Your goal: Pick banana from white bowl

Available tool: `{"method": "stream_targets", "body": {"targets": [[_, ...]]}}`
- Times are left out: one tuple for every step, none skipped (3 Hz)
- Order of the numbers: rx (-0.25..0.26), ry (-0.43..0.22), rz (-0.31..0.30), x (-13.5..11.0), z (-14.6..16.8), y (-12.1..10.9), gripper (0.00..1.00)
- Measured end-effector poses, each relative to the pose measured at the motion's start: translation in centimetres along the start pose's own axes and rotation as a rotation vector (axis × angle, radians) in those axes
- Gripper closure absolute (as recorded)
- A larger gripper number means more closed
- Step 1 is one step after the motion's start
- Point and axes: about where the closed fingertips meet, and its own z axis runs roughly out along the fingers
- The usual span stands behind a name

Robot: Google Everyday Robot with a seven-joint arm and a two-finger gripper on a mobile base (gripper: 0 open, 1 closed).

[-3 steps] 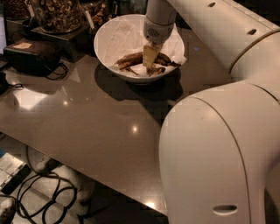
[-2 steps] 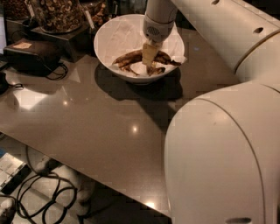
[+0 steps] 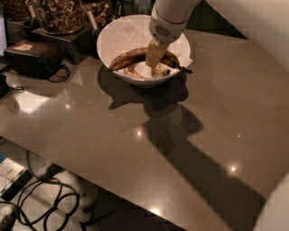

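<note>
Banana (image 3: 128, 57): held in the gripper, lifted off the crumpled napkin lining (image 3: 131, 31) of the white bowl, dark stem poking past the bowl's right rim. Tool (image 3: 155, 57): lifting, across the banana's middle, probably to hold it near the balance point. Open or closed: closed. Bench (image 3: 90, 126): glossy grey-brown, dotted with light reflections. Left of the bowl: glass jar of nuts (image 3: 56, 13), black box (image 3: 31, 56) with cord. Well clear of the bowl, below the bench: cables (image 3: 40, 198) on a pale floor.
</note>
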Motion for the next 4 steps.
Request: {"method": "stream_targets", "body": {"targets": [[-0.003, 0.006, -0.008, 0.2, -0.1, 0.5, 1.00], [0.004, 0.014, -0.018, 0.1, -0.9, 1.4, 1.00], [-0.015, 0.024, 0.010, 1.2, -3.7, 6.1, 1.00], [-0.014, 0.024, 0.011, 1.2, -3.7, 6.1, 1.00]]}}
